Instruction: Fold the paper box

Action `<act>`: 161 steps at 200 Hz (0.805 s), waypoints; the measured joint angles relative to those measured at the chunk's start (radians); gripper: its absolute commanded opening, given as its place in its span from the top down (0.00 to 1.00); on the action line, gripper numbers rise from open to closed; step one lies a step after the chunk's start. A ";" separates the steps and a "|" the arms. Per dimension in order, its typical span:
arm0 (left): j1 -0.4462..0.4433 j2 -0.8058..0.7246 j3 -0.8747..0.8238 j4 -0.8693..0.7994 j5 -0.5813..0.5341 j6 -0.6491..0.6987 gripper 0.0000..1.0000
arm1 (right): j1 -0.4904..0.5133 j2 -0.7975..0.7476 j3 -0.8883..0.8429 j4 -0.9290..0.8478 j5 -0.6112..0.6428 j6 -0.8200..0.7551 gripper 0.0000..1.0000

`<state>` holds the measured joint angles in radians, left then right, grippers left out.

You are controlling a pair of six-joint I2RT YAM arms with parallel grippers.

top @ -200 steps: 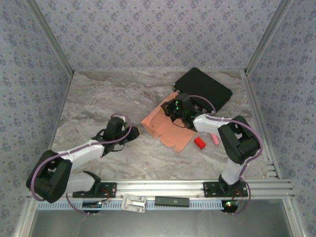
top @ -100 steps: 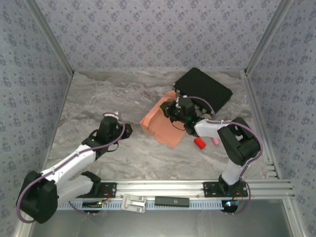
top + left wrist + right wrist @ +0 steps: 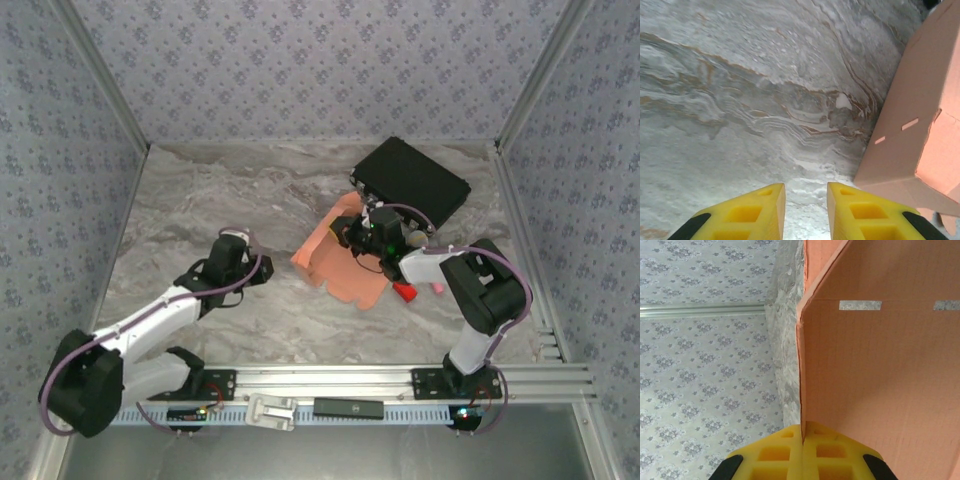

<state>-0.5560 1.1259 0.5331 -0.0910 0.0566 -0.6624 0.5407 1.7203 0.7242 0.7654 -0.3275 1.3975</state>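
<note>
The paper box [image 3: 335,262] is a salmon-orange die-cut sheet, partly raised off the marble table [image 3: 200,200] at centre right. My right gripper [image 3: 366,232] is shut on one edge of it; in the right wrist view the yellow fingertips [image 3: 803,432] pinch the thin cardboard edge, and a panel of the paper box [image 3: 880,370] with two slots rises above them. My left gripper [image 3: 262,264] sits low, to the left of the sheet and apart from it. Its yellow fingers [image 3: 806,200] are open with bare table between them, and the paper box [image 3: 920,125] stands at the right.
A black case [image 3: 412,182] lies behind the sheet at the back right. A small red block [image 3: 404,291] and a pink stick [image 3: 437,287] lie right of the sheet near the right arm. Patterned walls enclose the table.
The right gripper has shifted slightly right and nearer, tipping the sheet with it. The left arm has swung while its gripper stays left of the sheet.
</note>
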 measured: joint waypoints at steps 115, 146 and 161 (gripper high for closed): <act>-0.159 0.077 0.135 -0.101 -0.066 0.000 0.57 | -0.018 0.000 -0.059 0.135 -0.024 -0.009 1.00; -0.177 0.000 0.142 -0.153 -0.077 -0.119 0.50 | -0.018 0.048 -0.071 0.185 -0.029 -0.010 1.00; -0.193 -0.010 0.142 -0.156 -0.077 -0.169 0.51 | -0.018 0.068 -0.075 0.209 -0.029 -0.007 1.00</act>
<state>-0.7494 1.1160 0.6750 -0.2466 -0.0200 -0.8318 0.5228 1.7885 0.6495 0.9741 -0.3569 1.3903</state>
